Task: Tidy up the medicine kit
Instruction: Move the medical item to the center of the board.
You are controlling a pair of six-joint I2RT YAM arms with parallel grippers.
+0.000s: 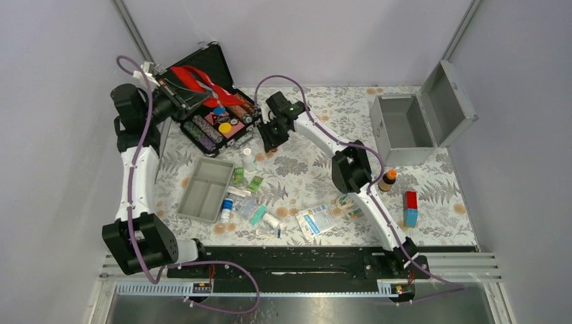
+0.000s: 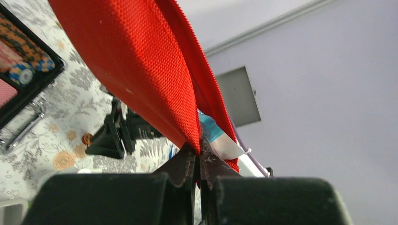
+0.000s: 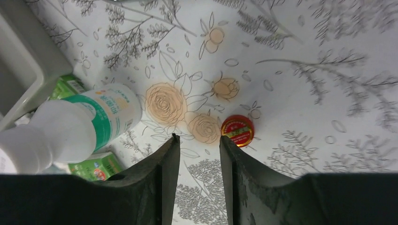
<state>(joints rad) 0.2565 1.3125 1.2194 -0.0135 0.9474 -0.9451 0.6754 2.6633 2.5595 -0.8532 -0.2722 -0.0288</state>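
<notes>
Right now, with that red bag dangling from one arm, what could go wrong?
1. The left gripper pinches only an edge of the red pouch, and a white-and-teal packet pokes out of it; it might slide out onto the black case under it.
2. The small red tin sits off to one side of the open right gripper, not between its fingers; closing could just nudge it away.
3. The white bottle stands close by and might get bumped.

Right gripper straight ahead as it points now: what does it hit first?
Probably the tablecloth: the right gripper aims between the white bottle and the small red tin, which one jaw might clip.
</notes>
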